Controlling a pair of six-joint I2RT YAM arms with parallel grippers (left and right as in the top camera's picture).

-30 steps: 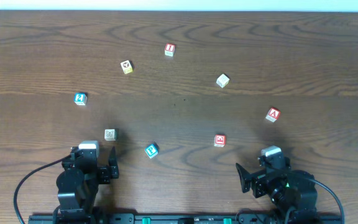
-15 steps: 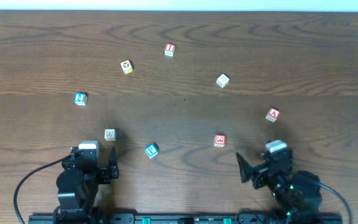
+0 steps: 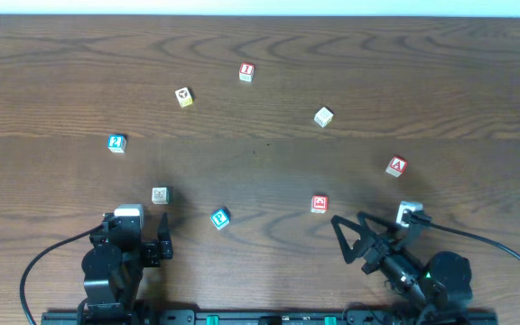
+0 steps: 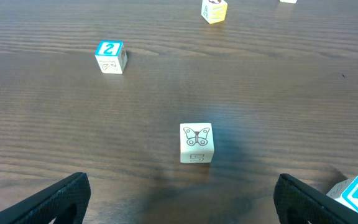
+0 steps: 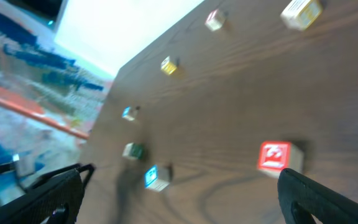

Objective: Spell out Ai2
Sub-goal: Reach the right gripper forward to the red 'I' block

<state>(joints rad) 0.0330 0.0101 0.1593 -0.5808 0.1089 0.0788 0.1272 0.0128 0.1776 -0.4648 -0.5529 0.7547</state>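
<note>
While L end effector (image 4: 179, 199) & R end effector (image 5: 182, 180) gape, dk wood-grain table (image 3: 260, 181) meets white backdrop (image 3: 260, 7).

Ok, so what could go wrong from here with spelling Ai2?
Mainly a wrong pick. Another red block lies nearer the right arm than the A block, and a blue P block lies nearer the left arm than the 2 block. The I block sits far back, probably a long reach for either arm.
</note>
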